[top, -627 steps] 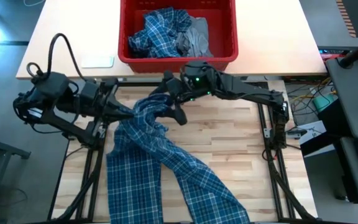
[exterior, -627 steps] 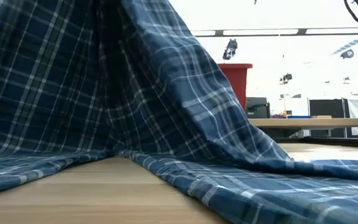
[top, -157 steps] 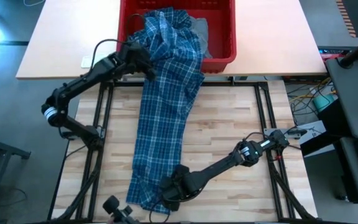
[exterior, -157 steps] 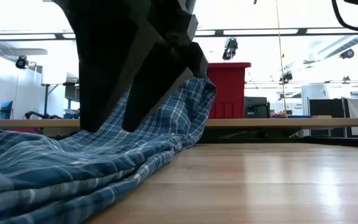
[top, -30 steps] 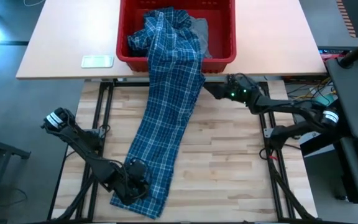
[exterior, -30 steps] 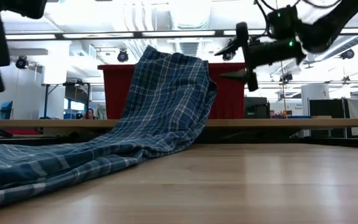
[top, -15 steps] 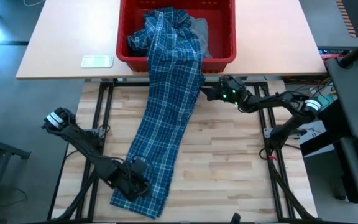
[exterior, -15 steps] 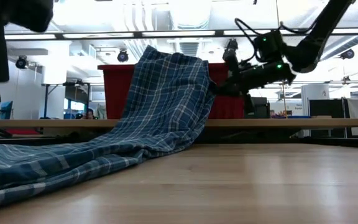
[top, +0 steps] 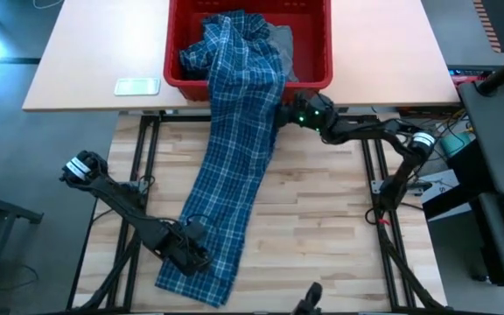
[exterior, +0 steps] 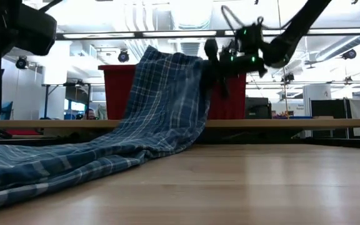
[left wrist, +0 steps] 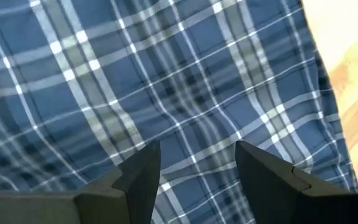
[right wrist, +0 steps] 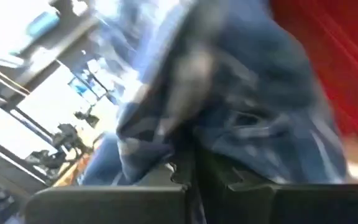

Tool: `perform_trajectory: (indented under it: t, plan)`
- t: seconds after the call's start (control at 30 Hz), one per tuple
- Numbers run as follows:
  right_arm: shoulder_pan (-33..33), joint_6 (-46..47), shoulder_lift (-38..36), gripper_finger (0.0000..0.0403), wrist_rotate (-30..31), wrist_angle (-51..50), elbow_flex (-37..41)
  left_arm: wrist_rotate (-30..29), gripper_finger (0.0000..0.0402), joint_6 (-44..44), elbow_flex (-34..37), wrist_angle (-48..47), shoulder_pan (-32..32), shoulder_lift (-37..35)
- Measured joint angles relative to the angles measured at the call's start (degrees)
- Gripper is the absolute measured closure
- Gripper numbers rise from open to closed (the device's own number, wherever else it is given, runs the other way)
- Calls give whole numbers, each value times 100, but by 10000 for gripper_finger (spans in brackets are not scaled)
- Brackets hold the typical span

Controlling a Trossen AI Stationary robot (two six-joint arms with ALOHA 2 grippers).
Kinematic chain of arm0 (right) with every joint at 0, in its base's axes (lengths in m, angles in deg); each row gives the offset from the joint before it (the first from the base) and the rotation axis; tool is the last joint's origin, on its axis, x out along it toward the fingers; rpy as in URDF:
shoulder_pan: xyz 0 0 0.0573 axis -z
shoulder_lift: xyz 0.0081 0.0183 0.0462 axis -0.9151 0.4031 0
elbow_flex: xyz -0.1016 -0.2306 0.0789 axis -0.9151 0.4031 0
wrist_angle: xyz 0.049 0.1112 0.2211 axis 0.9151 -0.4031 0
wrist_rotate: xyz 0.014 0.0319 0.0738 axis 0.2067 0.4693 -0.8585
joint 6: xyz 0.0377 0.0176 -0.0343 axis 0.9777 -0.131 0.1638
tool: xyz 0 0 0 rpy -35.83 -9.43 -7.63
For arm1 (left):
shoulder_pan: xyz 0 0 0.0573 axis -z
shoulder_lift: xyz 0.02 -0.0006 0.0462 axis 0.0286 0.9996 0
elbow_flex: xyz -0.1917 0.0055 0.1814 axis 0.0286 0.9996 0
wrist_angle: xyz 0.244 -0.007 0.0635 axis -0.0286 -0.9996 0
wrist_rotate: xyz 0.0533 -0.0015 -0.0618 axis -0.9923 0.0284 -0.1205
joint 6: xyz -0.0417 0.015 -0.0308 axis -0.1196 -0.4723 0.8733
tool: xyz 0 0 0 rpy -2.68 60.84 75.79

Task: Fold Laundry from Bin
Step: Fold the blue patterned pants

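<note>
Bright, even light falls from overhead — ceiling strip lights blow out to white in the low view, leaving the arms as dark silhouettes. The worktop carries a soft sheen. The right wrist view is heavily smeared; the plaid shirt stays crisp

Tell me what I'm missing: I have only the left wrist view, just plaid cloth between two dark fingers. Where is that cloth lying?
Observer: The plaid shirt trails out of the red bin and down across the wooden table.
Operator: Where is the left gripper?
Observer: The left gripper sits at the shirt's near end.
Operator: And the right one?
Observer: The right gripper is shut on the shirt's edge just below the bin.
</note>
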Motion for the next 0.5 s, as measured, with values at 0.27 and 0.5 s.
perform_trajectory:
  t: [0.27, 0.5]
  plan:
    - [-52, -440, -1334, 394, 1586, -108, 246, 33, 210, 80, 86, 167, 17, 59]
    - [-48, -828, -2415, 394, 2118, -1612, 300, -301, 210, 55, 243, 491, 9, 236]
